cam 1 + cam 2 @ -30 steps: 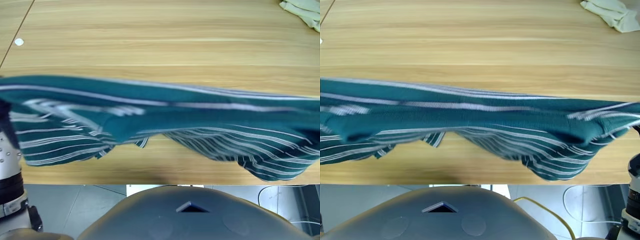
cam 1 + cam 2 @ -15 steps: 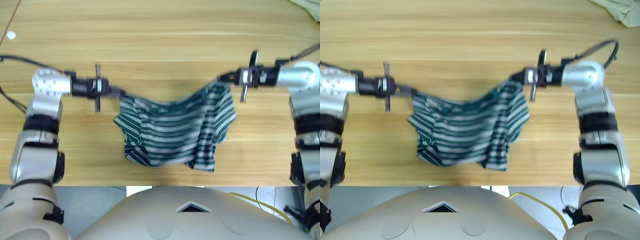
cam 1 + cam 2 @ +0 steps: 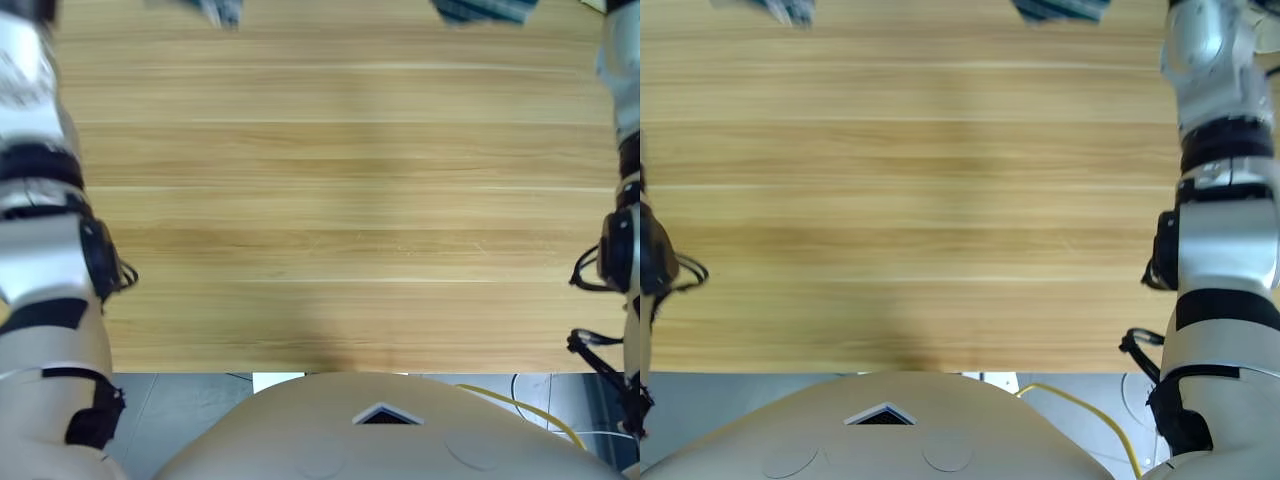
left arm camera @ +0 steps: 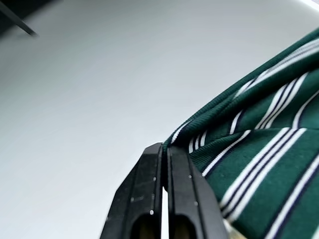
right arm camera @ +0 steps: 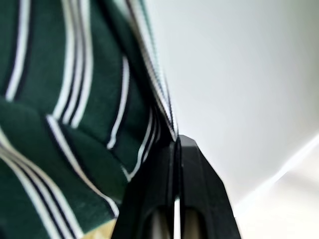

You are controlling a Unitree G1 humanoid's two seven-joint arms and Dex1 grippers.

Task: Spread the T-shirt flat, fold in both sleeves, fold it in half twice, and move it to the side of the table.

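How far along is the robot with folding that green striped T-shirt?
Nothing looks finished. In hand: the left gripper and right gripper each pinch an edge of the T-shirt, held above the table. Left: spreading it flat, both sleeves, two folds, moving it aside.

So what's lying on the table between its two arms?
Nothing: in the left eye view the table is bare wood between the left arm and the right arm; T-shirt edges show at the top.
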